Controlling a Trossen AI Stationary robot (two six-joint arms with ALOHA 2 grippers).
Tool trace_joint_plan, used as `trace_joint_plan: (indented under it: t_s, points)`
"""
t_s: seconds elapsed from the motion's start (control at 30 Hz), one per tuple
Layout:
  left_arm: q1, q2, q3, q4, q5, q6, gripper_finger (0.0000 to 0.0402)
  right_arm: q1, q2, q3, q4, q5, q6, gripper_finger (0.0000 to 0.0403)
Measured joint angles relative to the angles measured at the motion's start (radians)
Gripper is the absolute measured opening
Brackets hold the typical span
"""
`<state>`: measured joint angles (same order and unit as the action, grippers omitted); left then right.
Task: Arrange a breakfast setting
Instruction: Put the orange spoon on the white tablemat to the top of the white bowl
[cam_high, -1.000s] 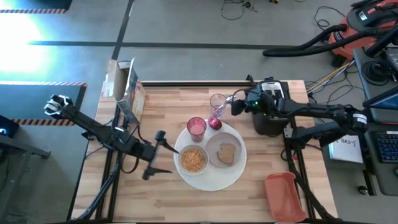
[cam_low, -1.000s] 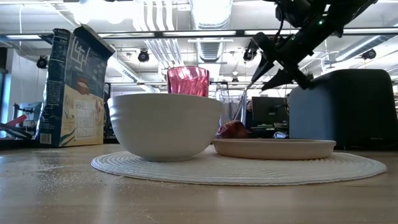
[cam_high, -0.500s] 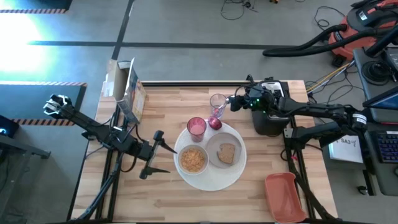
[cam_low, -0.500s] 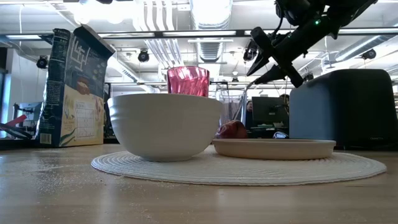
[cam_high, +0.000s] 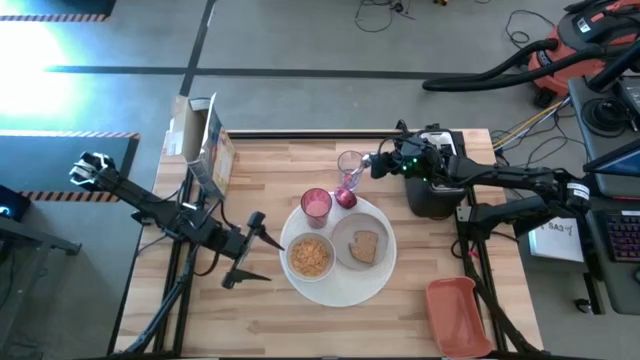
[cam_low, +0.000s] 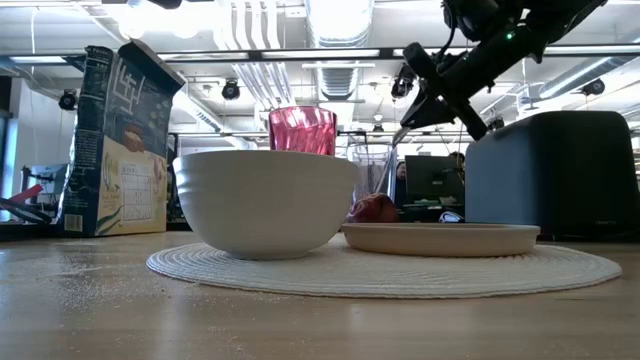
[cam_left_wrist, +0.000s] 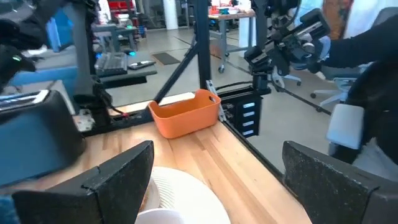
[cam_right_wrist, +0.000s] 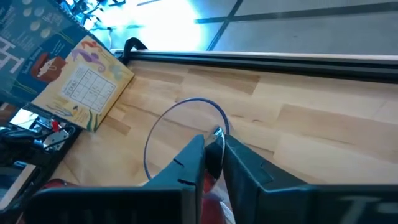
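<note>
Pinching a metal spoon between nearly closed fingers, the right end effector hovers above a clear glass behind the round woven placemat. The left end effector waits spread wide beside the smooth white bowl.

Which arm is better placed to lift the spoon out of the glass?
Right: its pincer is shut on the spoon at the clear glass; the left pincer sits open beside the placemat.
</note>
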<state>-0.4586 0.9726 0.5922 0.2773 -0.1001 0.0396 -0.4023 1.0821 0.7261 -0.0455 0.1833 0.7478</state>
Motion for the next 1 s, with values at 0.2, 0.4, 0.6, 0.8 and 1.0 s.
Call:
trace_joint_plan:
  t_s: [0.2, 0.4, 0.6, 0.8, 1.0]
  points:
    - [0.021, 0.01, 0.0, -0.011, 0.078, -0.04, 0.0337, -0.001, 0.0, 0.0, 0.01, 0.0, 0.0, 0.0032]
    - [0.022, 0.01, 0.0, -0.019, 0.086, -0.029, 0.0337, -0.001, 0.0, 0.0, 0.076, -0.025, 0.0, 0.0031]
    - [0.022, -0.005, 0.0, -0.02, 0.085, 0.01, 0.0337, 0.0, 0.0, 0.009, 0.152, -0.119, 0.011, 0.0031]
    - [0.022, -0.016, 0.0, -0.007, 0.067, 0.018, 0.0337, 0.0, -0.001, 0.062, 0.081, -0.139, -0.029, 0.0031]
    - [0.022, -0.01, 0.0, -0.009, 0.057, 0.004, 0.0337, 0.0, -0.001, 0.122, -0.078, -0.14, -0.12, 0.0032]
